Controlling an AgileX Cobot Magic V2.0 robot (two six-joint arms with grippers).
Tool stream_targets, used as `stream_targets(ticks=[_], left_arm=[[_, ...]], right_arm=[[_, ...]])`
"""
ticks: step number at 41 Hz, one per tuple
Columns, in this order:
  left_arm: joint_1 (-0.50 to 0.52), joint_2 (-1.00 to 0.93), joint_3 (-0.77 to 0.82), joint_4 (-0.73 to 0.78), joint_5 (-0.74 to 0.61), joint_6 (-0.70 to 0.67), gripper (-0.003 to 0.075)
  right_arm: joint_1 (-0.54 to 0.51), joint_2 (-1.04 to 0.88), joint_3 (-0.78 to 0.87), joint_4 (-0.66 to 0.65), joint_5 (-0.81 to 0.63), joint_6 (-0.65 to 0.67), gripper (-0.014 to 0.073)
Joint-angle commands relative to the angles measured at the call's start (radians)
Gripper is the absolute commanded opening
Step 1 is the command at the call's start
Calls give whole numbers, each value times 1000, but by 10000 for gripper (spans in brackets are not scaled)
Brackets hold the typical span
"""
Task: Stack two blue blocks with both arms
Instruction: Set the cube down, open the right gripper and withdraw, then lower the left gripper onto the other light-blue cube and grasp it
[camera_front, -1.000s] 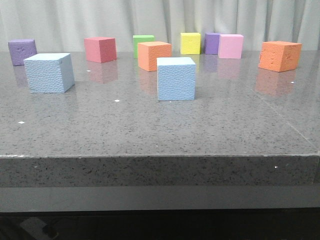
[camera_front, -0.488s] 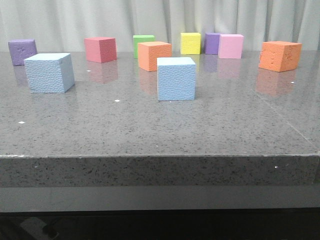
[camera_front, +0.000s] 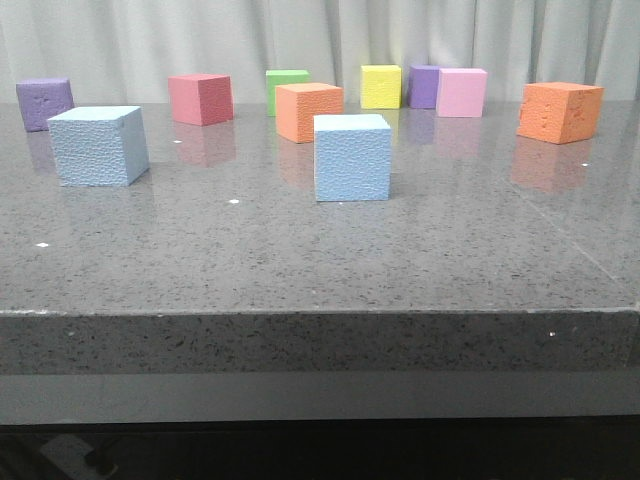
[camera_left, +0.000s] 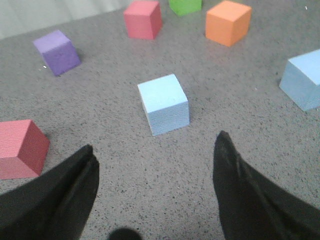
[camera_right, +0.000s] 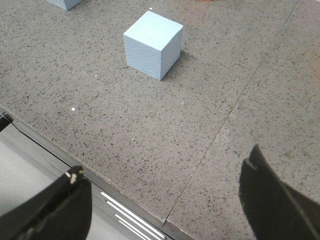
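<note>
The left gripper (camera_left: 155, 190) is hanging over the grey table (camera_front: 300, 260) with its fingers spread wide, and one blue block (camera_left: 163, 104) is sitting just ahead of it, between the fingertips' lines. The right gripper (camera_right: 165, 200) is also gaping apart near the table's edge, with the other blue block (camera_right: 152, 45) lying well ahead of it, untouched and unstacked

I get even, soft, bright light. The polished grey tabletop (camera_front: 300, 250) mirrors the far cubes as faint coloured reflections in the upper half of the front frame. Shadows are short and weak. Both wrist frames look slightly soft, with the dark fingers (camera_left: 65, 200) blurred along the bottom.
</note>
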Motion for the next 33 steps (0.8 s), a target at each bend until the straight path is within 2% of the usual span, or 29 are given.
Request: stream_targets(ticks=[1, 9, 19, 28, 33], left_arm=[[-26, 108, -109, 11, 30, -10, 483], [-23, 336, -291, 11, 171, -59, 486], [-23, 594, -499, 15, 215, -151, 487], [-23, 779, -672, 17, 244, -185, 575], [-23, 867, -757, 38, 292, -198, 579]], right_arm=[[-6, -7, -26, 20, -66, -9, 608], [-6, -7, -26, 20, -66, -9, 608], [-6, -7, -26, 20, -66, -9, 608], [-6, -7, -26, 20, -66, -9, 608], [-6, -7, -26, 20, -66, -9, 608]])
